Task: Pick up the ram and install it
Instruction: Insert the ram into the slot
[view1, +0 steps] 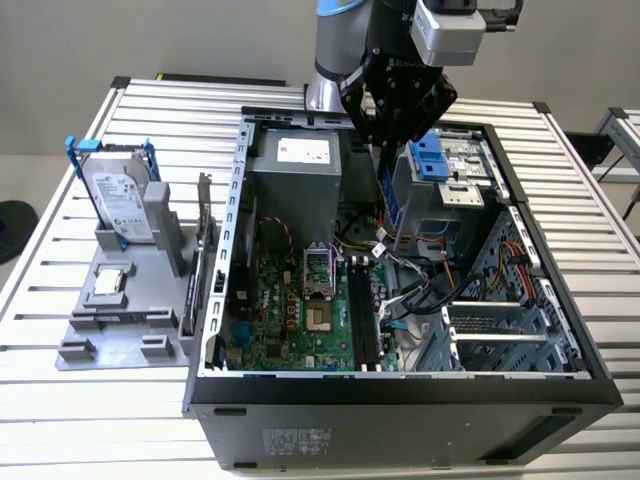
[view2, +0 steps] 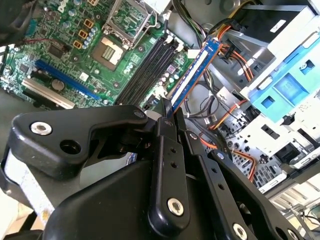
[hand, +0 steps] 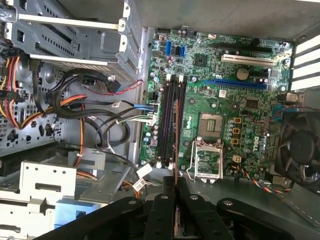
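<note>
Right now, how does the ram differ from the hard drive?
The ram is a thin blue stick; the hard drive is a broad silver block. The ram is clamped in the gripper above the open case; the hard drive stands in a grey holder outside it.

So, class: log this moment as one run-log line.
gripper: shut on ram | position: above motherboard memory slots | ram: not yet seated

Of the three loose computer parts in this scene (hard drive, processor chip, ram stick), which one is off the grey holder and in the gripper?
The ram, the thin blue stick clamped in the gripper above the motherboard. The hard drive and processor chip sit on the grey holder outside the case.
</note>
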